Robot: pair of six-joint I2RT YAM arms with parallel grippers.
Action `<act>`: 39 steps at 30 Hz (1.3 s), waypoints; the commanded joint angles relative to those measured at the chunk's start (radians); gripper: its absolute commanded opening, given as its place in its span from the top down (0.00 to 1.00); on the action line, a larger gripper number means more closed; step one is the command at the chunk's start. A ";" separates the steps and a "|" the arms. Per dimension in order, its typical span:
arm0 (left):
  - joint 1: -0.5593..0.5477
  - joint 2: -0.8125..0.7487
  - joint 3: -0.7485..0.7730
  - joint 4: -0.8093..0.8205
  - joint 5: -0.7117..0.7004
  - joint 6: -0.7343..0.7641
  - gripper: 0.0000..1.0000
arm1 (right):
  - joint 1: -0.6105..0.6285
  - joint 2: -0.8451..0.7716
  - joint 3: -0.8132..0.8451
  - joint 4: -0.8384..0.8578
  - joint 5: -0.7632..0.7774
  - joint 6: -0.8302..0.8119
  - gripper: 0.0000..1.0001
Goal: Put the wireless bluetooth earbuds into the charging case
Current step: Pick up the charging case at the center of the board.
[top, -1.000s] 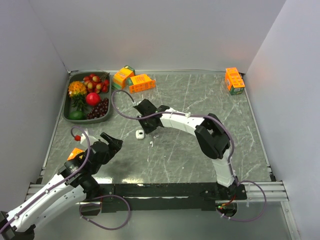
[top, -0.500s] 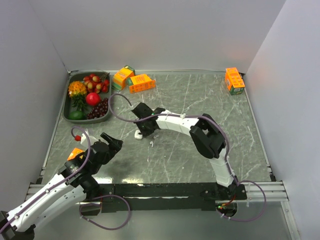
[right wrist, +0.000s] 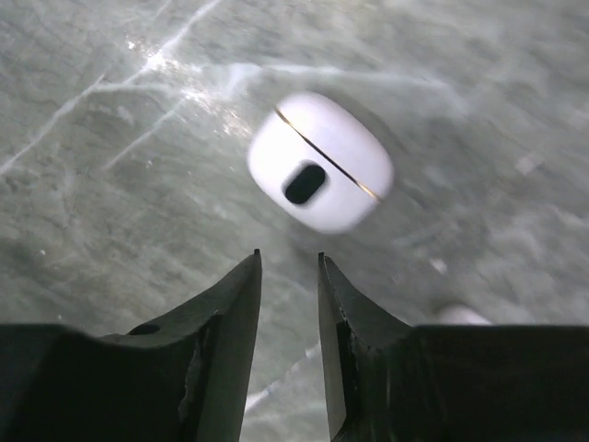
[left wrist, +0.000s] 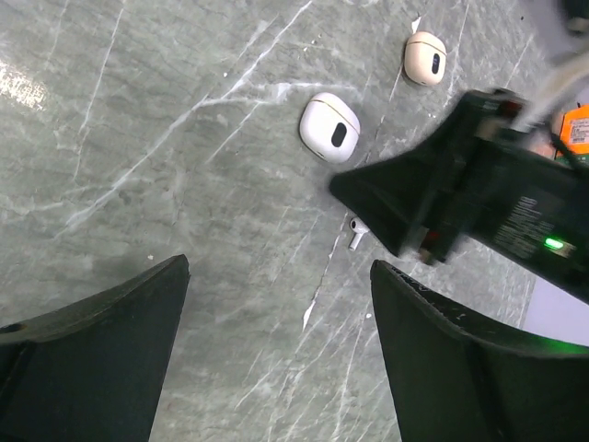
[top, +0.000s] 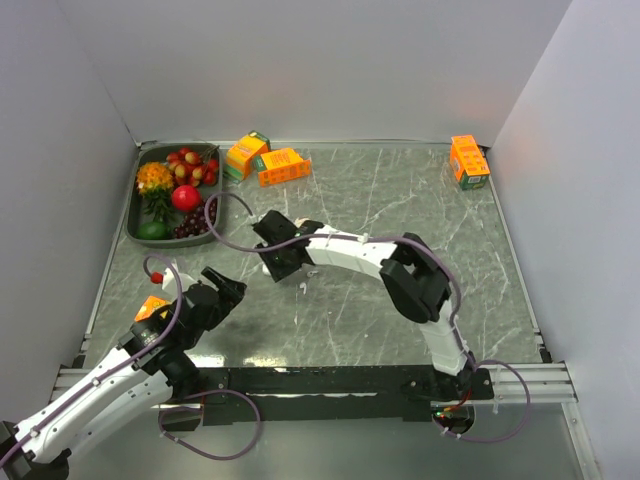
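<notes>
A white charging case (left wrist: 329, 128) lies closed on the marble table, with a dark oval and a gold seam on it. In the right wrist view this case (right wrist: 320, 161) sits just beyond my right gripper (right wrist: 289, 255), whose jaws stand a narrow gap apart with nothing between them. One tiny white earbud (left wrist: 357, 232) lies on the table beside the right gripper's black tip (left wrist: 368, 189). In the top view my right gripper (top: 273, 266) covers the case. My left gripper (left wrist: 281, 267) hangs wide open over bare marble, short of the earbud.
A second, cream-coloured case (left wrist: 425, 57) lies farther off, also closed. A dark tray (top: 132, 225) of fruit stands at the back left. Orange boxes lie beside it (top: 284, 165) and at the back right (top: 468, 160). A small orange thing (top: 150, 306) sits by the left arm.
My right gripper has swung left and nearer, ending over the white case, and its jaws have parted a little. The left arm has stayed put.
</notes>
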 commanded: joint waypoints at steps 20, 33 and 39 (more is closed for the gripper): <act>0.130 0.924 0.387 0.348 0.246 0.652 0.03 | -0.066 -0.894 -0.389 -0.097 0.338 0.102 0.50; 0.150 1.191 0.607 0.236 0.284 0.741 0.13 | -0.069 -1.021 -0.486 -0.066 0.321 0.056 0.47; 0.150 1.219 0.613 0.218 0.229 0.703 0.14 | -0.075 -1.041 -0.498 -0.059 0.312 0.054 0.46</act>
